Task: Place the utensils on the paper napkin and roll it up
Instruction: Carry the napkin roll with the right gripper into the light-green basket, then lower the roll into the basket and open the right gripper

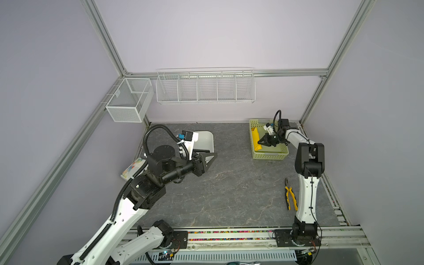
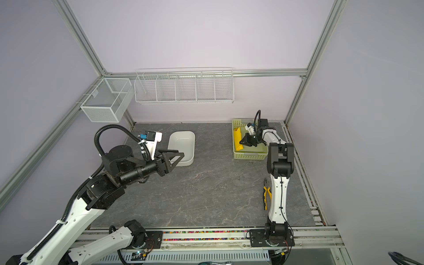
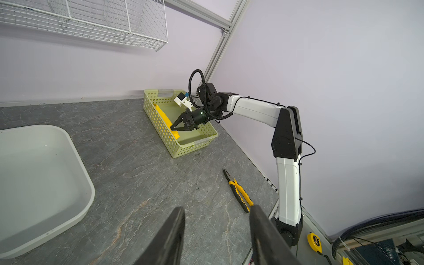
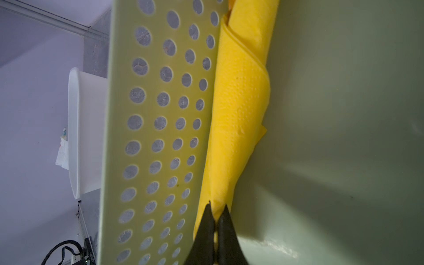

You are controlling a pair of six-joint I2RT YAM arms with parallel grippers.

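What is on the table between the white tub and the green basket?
Nothing: only bare grey tabletop lies between the white tub and the green basket, as both top views show.

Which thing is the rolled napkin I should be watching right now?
At the grey table's far right corner sits a pale green perforated basket. Inside, along its wall nearest the table's middle, lies the yellow paper napkin, rolled into a tube, the right hand pinched shut on it. Unlike the yellow-handled pliers lying outside on the table, it is plain embossed paper.

White tub [image 2: 181, 142], green basket [image 1: 269, 156] — pliers [image 1: 291, 195] apart
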